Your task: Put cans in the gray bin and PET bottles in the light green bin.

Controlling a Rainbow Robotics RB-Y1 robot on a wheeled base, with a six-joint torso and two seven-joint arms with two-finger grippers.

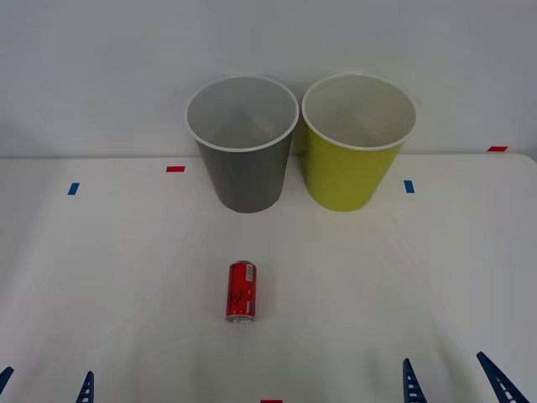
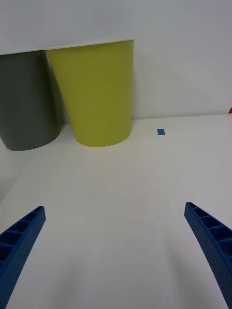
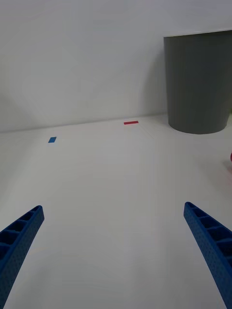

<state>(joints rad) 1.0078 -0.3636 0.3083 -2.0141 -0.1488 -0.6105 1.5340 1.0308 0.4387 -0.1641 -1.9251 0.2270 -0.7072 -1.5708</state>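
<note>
Red drink can lying on its side, lower centre of frame | light, smooth, easily dented; best gripped across its middle | left gripper and right gripper spread wide, empty | gray bin behind

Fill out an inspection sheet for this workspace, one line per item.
Surface: white table, with small red and blue tape marks stuck on it.
Job's things: red can lying on its side in front of the bins; gray bin and light green bin upright side by side at the back of the table, both looking empty.
Clutter: nothing seen.
Grippers: left gripper open and holding nothing, low over the table's near left edge; right gripper open and holding nothing, near right edge.
Cables: nothing seen.
Surroundings: plain white wall behind the table.
</note>
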